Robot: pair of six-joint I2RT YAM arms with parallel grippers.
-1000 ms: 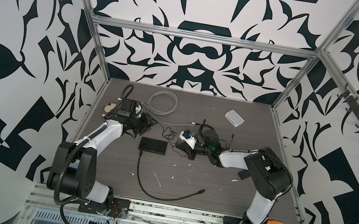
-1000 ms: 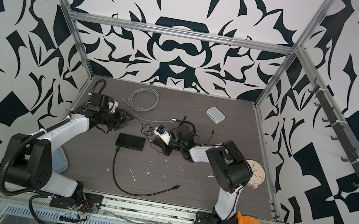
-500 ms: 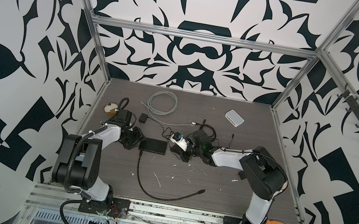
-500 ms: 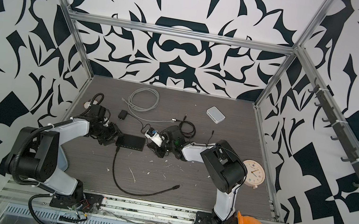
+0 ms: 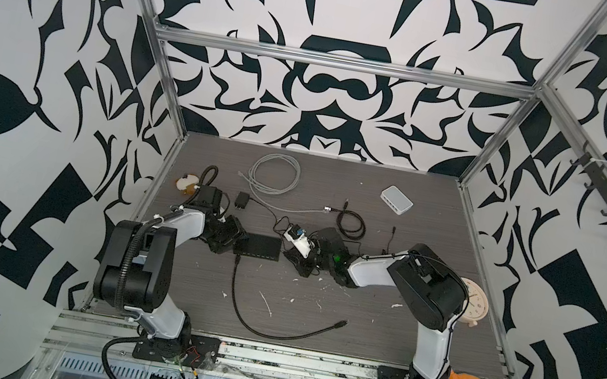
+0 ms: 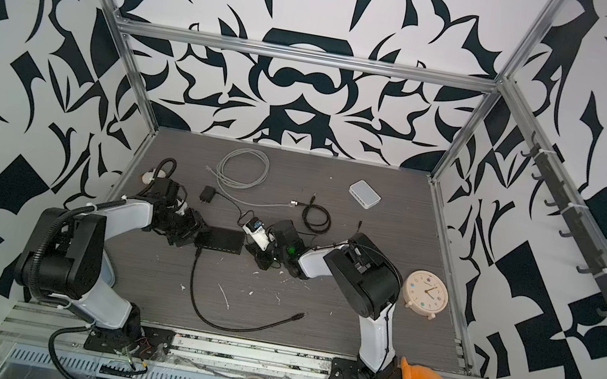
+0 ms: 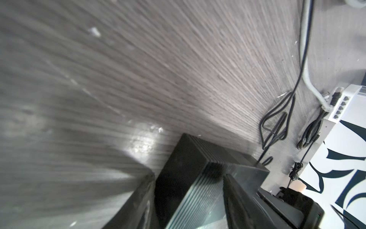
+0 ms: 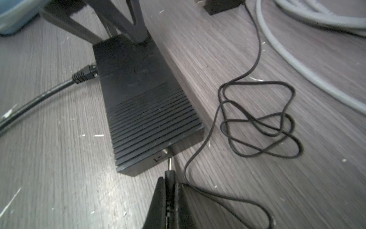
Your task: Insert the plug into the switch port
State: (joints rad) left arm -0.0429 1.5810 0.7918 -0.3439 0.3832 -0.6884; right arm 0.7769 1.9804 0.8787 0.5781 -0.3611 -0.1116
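Black switch [image 8: 146, 103]: right gripper [image 8: 169, 190] pinches plug [image 8: 169, 175], tip at port [image 8: 164, 152] in switch's end face, depth unclear; left gripper [image 7: 188, 176] straddles switch's opposite end, contact indiscernible

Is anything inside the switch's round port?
The barrel plug, pinched in the right gripper, points its bare metal pin at the round port of the black switch; the pin shows outside. The port's inside is hidden.
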